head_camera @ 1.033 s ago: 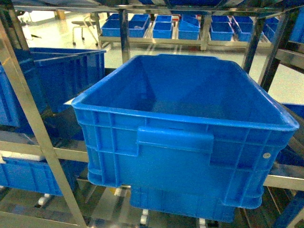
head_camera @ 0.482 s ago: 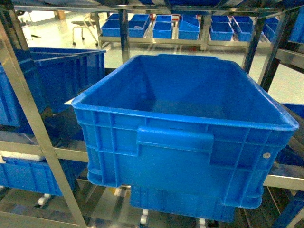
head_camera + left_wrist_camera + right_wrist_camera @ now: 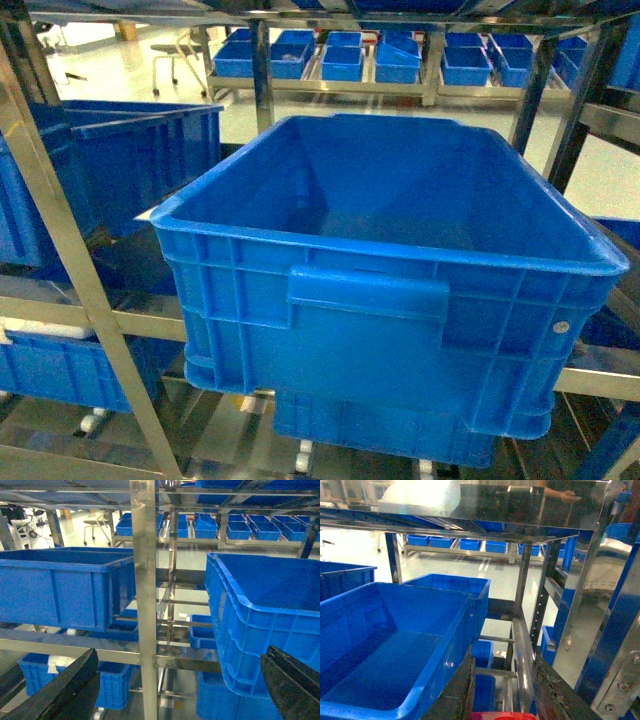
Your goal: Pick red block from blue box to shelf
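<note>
Head view, 3 frames compared across 1 second: no visible change. The big blue crate (image 3: 390, 290) on the steel shelf (image 3: 60, 250) sits at the same angle and in the same spot, and the crates to its left read identical too. No arm or gripper entered this view. Wrist views lack earlier frames.

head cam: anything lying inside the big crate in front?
No. The crate interior shows only bare blue floor and walls, with no block or other item visible in it.
</note>
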Robot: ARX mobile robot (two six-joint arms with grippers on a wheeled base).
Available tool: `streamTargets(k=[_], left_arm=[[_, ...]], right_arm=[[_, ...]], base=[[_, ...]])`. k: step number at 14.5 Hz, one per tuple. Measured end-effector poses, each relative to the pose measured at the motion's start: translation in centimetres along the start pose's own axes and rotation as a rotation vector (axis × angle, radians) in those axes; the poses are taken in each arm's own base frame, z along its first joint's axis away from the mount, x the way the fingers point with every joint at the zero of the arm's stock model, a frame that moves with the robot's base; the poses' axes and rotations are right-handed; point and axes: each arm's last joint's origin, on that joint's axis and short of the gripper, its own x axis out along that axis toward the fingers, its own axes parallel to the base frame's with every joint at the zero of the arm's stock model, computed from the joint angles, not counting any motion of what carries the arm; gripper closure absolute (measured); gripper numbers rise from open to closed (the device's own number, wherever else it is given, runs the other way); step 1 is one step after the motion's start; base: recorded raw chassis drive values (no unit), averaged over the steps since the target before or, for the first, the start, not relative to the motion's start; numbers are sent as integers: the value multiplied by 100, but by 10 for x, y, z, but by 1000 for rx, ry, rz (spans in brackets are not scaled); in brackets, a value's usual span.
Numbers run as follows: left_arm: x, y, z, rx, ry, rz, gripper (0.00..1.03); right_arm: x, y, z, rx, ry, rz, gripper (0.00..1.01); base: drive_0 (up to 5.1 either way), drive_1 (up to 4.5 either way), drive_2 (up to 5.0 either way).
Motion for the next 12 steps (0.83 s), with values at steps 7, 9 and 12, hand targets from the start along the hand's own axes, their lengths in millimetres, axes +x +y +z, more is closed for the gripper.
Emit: streamTargets(k=[7, 9, 12], left_arm=[[0, 0, 0, 0, 0, 0, 5], [0, 0, 0, 0, 0, 0, 5], [0, 0, 0, 0, 0, 0, 5]], right_arm=[[0, 0, 0, 0, 0, 0, 73], [0, 0, 0, 0, 0, 0, 73], [0, 0, 0, 0, 0, 0, 73]], base=[[0, 0, 0], [0, 0, 0], [0, 0, 0]])
